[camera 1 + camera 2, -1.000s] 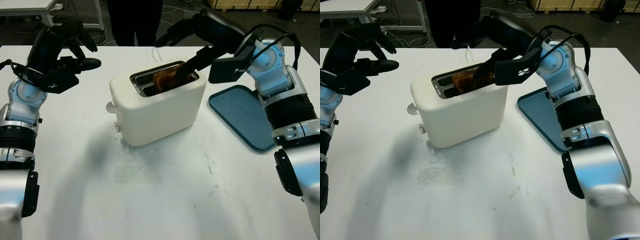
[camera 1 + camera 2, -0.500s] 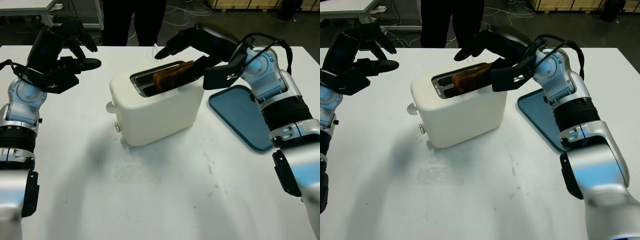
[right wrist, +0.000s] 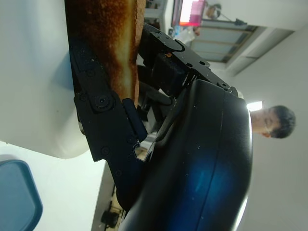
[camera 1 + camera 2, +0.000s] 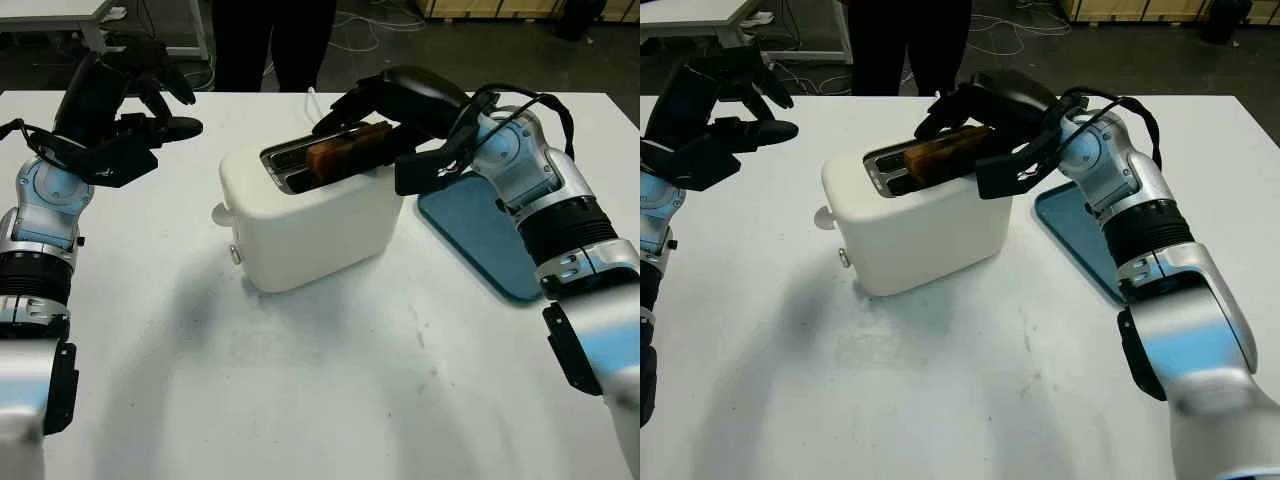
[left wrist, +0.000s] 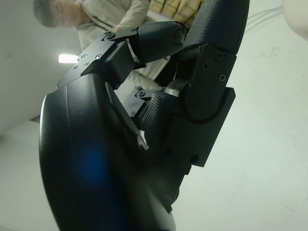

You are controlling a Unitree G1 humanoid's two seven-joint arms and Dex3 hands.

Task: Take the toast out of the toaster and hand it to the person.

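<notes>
The right robot hand is open around one toast sticking out of the toaster slot; the left robot hand, nearly closed, hangs near the surface's far left edge; one tray lies just beside the toaster; one person stands beyond the far edge.

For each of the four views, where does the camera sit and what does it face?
Left eye and right eye: on the head, facing down at the white toaster on the white table; both arms show.
Left wrist: beside the nearly closed left hand, raised.
Right wrist: beside the right hand open around the brown toast; the eye views share that toast.
</notes>
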